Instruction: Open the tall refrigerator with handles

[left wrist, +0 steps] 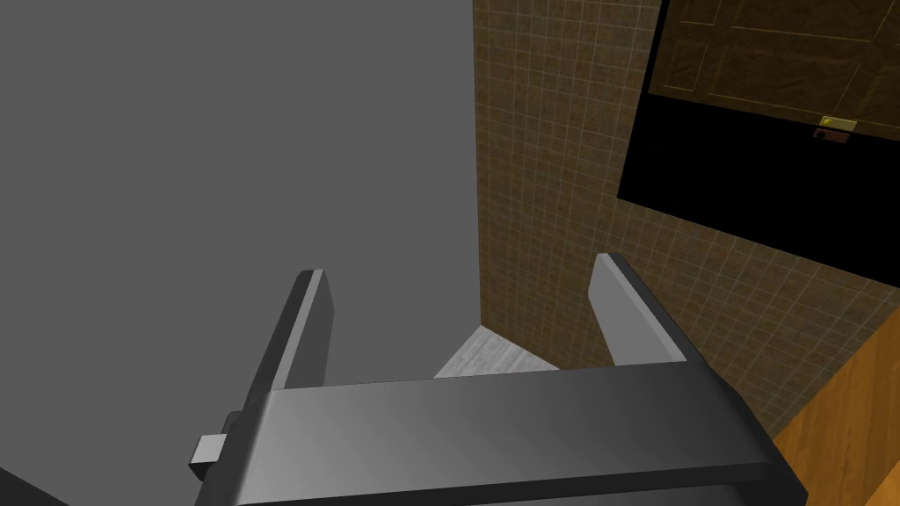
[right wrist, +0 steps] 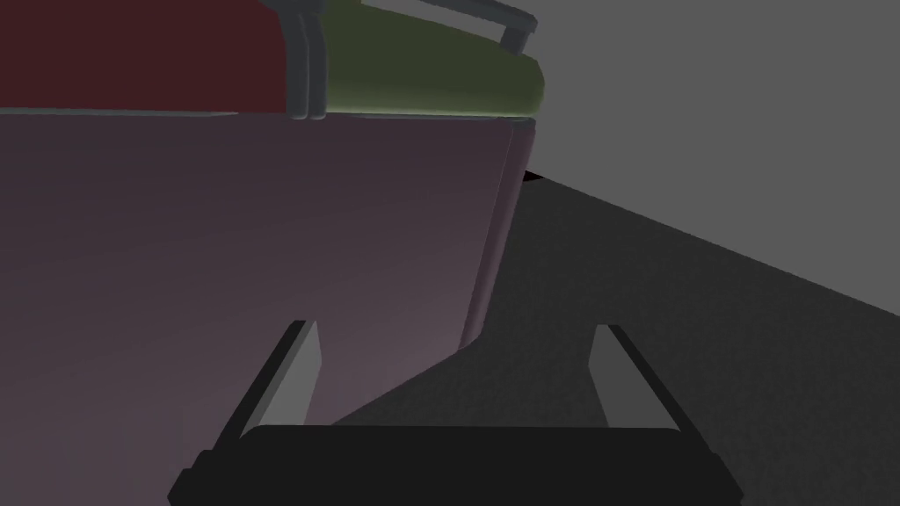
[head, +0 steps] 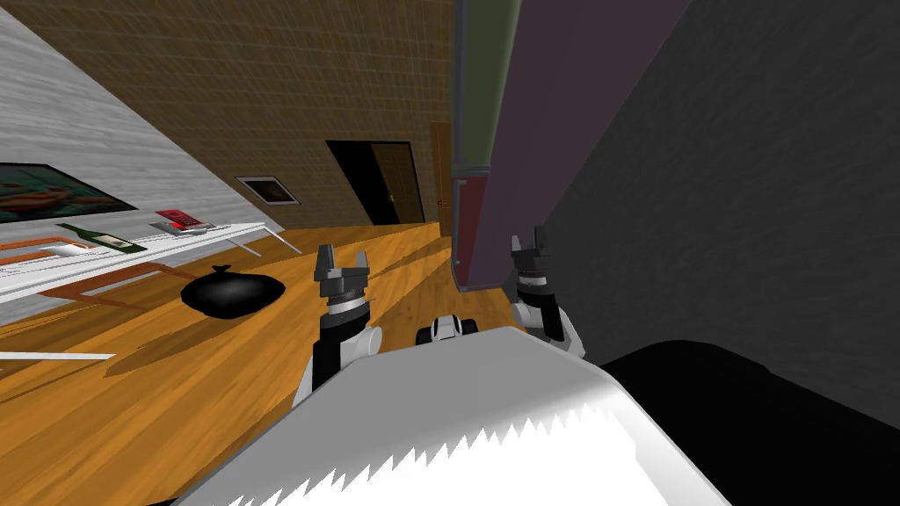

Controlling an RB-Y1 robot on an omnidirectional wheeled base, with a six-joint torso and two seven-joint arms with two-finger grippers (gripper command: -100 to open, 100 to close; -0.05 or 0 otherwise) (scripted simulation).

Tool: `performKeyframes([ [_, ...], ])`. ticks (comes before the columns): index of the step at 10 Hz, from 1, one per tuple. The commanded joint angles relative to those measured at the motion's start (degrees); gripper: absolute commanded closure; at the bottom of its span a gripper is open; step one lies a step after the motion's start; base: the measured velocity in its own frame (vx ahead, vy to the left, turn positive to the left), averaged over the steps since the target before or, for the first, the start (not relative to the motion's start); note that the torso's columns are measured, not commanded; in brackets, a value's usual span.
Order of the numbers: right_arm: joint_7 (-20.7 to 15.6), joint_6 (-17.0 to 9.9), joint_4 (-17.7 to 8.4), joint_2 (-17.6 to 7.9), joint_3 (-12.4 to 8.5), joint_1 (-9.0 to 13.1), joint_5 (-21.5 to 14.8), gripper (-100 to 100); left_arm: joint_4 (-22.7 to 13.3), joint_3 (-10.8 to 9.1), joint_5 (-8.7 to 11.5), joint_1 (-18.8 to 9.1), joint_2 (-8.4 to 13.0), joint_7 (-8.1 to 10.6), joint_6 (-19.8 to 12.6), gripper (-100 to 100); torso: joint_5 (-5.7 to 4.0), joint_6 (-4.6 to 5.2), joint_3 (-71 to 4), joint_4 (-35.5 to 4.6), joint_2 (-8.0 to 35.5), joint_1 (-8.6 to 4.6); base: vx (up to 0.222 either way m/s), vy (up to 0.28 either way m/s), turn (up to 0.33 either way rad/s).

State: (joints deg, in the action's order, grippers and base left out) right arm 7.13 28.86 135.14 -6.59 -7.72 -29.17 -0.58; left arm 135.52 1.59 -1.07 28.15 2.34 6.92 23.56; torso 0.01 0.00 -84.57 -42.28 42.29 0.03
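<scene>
Our right hand (right wrist: 454,329) is open, its two fingers spread and touching nothing, held just beside the mauve side panel (right wrist: 220,246) of the refrigerator (head: 527,114). Past the fingers that panel runs to the front. There a green door (right wrist: 422,83) sits above a dark red door (right wrist: 132,53), both looking closed, with grey handles (right wrist: 303,61) along the seam between them. The refrigerator stands tall on the wooden floor (head: 176,378), next to the dark grey wall (head: 747,176) and directly ahead of the right hand.

Our left hand (left wrist: 459,266) is open too and holds nothing. It hangs over the floor, apart from the refrigerator, facing a flat grey plane (left wrist: 220,132) and a brown tiled wall (left wrist: 545,176) with a black area (left wrist: 747,202) in a doorway.

Further left a black bag (head: 233,292) lies on the floor. Beyond it a white surface (head: 215,234) carries a green bottle (head: 101,237) standing upright, and a red book (head: 180,220) nearer its far end.
</scene>
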Motion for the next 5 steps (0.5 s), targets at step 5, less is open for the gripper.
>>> performKeyframes([
  [5,-2.6,1.4,1.5,-1.2,-9.5,-2.8,-3.9,-100,0.0,0.00,0.0,0.0,0.0,0.00,0.0,0,0.00,0.00,0.0,0.0,0.0,0.00,0.075,0.030,0.064],
])
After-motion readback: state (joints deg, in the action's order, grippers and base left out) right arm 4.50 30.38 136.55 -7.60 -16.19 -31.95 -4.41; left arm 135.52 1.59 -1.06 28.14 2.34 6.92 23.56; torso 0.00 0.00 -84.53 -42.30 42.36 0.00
